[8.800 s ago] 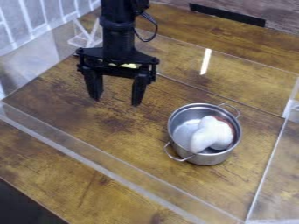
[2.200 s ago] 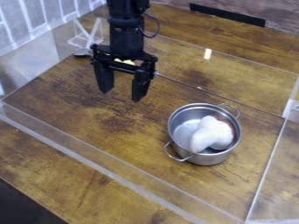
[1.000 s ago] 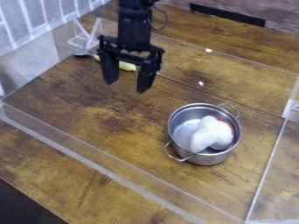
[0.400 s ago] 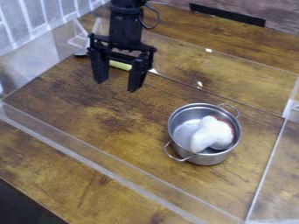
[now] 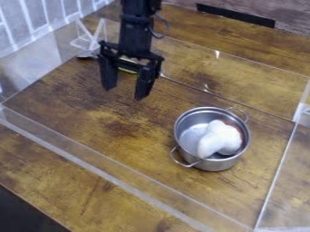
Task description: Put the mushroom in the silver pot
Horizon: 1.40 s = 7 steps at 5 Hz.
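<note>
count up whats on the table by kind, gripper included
pot: 1
mushroom, inside the pot: 1
gripper, open and empty: 1
yellow-green object: 1
total: 4

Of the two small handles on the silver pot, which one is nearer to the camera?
The handle at the silver pot's lower left rim; the other handle sits at the upper right.

dark wooden table point(image 5: 72, 118), clear plastic barrier point(image 5: 109, 177), glare spot point(image 5: 216, 54)
</note>
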{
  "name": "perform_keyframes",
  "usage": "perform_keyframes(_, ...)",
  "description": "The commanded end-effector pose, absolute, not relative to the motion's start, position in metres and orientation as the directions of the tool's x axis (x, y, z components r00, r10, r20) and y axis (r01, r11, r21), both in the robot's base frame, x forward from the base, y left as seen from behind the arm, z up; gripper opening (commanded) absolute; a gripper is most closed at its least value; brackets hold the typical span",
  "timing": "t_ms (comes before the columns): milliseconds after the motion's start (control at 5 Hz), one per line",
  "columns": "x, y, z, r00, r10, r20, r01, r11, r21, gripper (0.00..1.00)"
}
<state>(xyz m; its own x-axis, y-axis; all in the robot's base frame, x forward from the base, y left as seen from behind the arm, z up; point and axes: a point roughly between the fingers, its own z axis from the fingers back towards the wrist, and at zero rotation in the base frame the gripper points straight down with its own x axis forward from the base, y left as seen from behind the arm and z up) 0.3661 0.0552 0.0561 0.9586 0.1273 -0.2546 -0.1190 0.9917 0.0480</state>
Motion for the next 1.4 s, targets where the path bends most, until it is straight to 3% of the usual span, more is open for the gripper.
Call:
perform_keyframes(0,0.382,0.079,0.081,0.962,0.211,-0.170,-0.206,0.977,0.051,1.00)
perform_keyframes(200,0.380,0.098,0.093,0.958,0.238,-0.159,-0.233,0.971,0.046,1.00)
perform_keyframes(800,0.387,0.075,0.104,0.982,0.124,-0.146,-0.126,0.992,-0.008,1.00)
perform_keyframes(1200,0.371,0.079,0.125,0.980,0.150,-0.129,-0.154,0.988,-0.022,1.00)
